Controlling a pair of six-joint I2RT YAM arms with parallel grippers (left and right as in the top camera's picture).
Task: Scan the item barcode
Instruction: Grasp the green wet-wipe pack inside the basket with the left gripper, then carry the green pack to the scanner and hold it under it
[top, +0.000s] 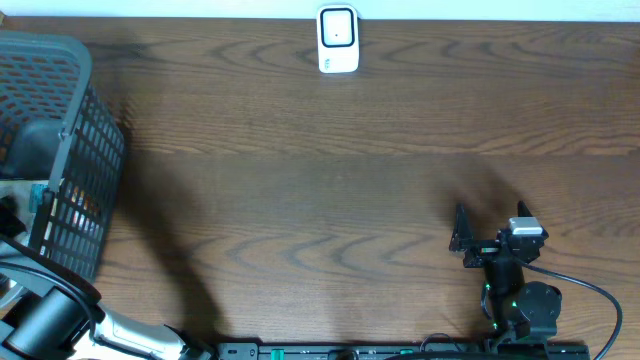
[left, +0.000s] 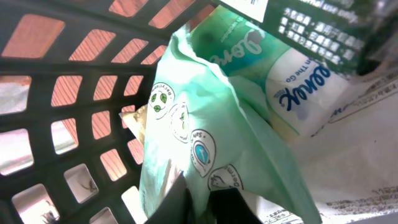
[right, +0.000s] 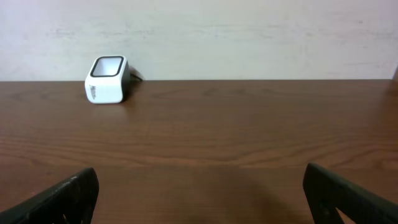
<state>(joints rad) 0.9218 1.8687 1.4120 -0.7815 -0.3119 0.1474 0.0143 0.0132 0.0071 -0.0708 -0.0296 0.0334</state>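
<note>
In the left wrist view, a mint-green soft packet (left: 205, 118) with round printed badges lies inside the dark mesh basket (left: 68, 118). My left gripper (left: 207, 182) is shut on the packet's lower edge, one black finger on each side of the film. In the overhead view the basket (top: 70, 160) stands at the table's left edge, and the left gripper's fingers are out of frame. The white barcode scanner (top: 338, 40) stands at the far edge of the table; in the right wrist view the scanner (right: 107, 79) appears far off to the left. My right gripper (top: 488, 222) rests open over bare wood at the front right.
Under the green packet lie a green-and-white tissue pack (left: 292, 93) and a white printed bag (left: 367, 155). A dark green box (left: 323, 22) sits at the back of the basket. A black cable (top: 600, 300) loops beside the right arm's base.
</note>
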